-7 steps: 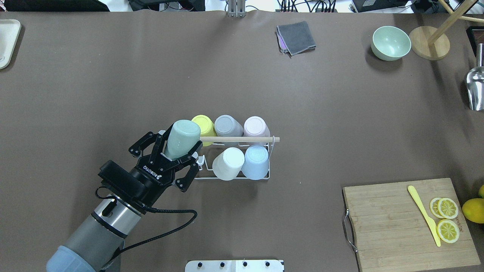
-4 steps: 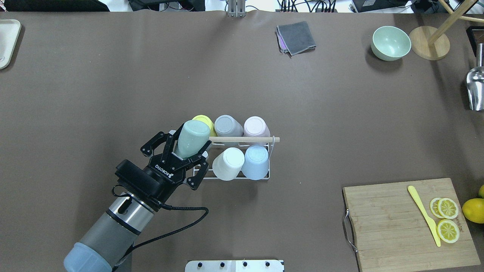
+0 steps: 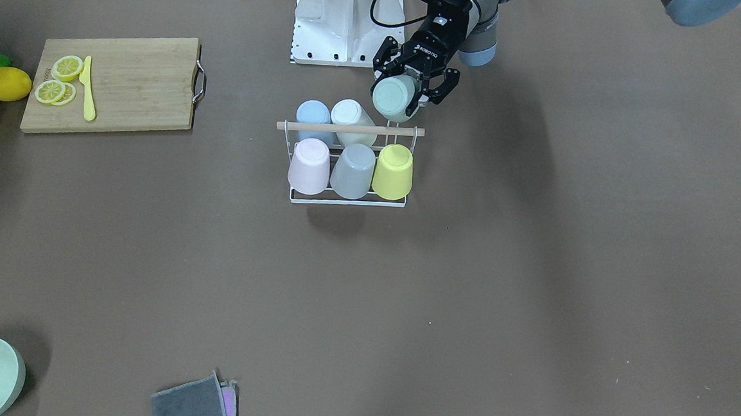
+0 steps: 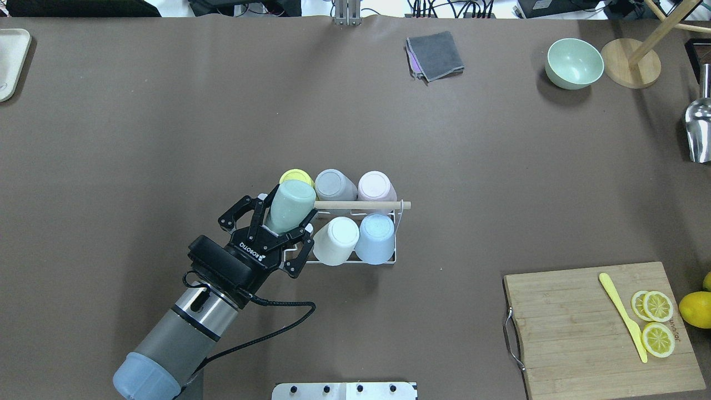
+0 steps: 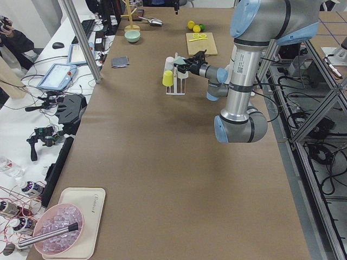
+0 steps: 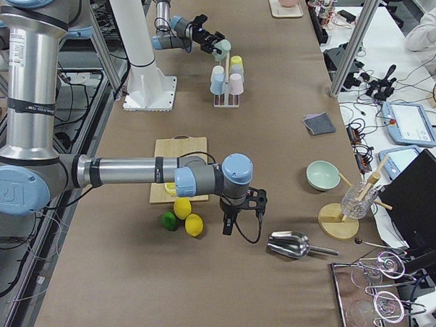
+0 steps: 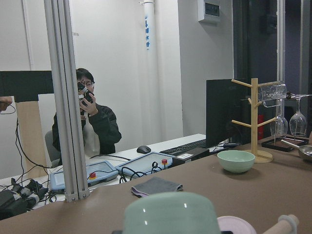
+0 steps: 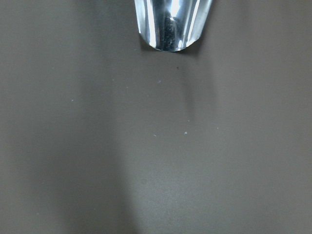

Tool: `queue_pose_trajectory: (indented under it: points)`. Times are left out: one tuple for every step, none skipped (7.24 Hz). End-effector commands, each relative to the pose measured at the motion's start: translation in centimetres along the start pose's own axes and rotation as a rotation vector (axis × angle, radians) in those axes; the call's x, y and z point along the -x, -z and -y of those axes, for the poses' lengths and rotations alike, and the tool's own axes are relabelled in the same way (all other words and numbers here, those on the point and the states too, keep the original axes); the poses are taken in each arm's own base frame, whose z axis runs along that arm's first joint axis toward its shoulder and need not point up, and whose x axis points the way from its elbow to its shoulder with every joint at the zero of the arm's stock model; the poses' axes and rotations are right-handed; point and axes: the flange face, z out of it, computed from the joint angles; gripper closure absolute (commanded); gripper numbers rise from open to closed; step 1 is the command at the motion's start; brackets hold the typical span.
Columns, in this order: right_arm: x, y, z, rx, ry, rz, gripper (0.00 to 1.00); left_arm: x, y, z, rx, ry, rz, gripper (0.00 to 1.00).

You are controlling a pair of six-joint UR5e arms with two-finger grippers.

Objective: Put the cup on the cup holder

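L gripper (image 4: 282, 221) clenched on 1 mint cup (image 4: 290, 202), base up & tilted away from robot, over near-left corner of cup holder (image 4: 361, 205), just beside white cup (image 4: 336, 240); can't tell if it touches a peg; 5 cups on holder: near row 2, white & blue cup (image 4: 375, 238); far row 3, yellow cup (image 4: 293, 175), grey cup (image 4: 335, 185), pink cup (image 4: 376, 186); R gripper (image 6: 230, 222) near steel scoop (image 6: 290, 243), well apart from holder, grip can't tell; far edge: 1 grey cloth (image 4: 436, 54), 1 green bowl (image 4: 574, 63).
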Motion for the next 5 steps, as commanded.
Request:
queue_pose_trajectory:
  points:
    - [-0.6, -0.72, 0.29, 0.012, -0.045, -0.005, 0.01, -0.11, -0.06, -0.38, 0.005, -0.003, -0.001, 1.0]
    - [-0.21, -0.35, 0.35, 0.005, -0.036, -0.001, 0.01, -0.11, -0.07, -0.45, 0.006, -0.005, -0.001, 1.0]
    - [-0.06, -0.22, 0.35, 0.003, -0.033, 0.003, 0.01, -0.11, -0.07, -0.45, 0.006, -0.005, -0.001, 1.0]
    - [0.03, -0.2, 0.35, 0.003, -0.028, 0.01, 0.01, -0.16, -0.02, -0.48, 0.006, -0.001, 0.0, 1.0]
    - [0.33, 0.1, 0.43, -0.006, -0.003, 0.012, 0.01, -0.18, 0.15, -0.72, 0.005, 0.003, -0.005, 1.0]
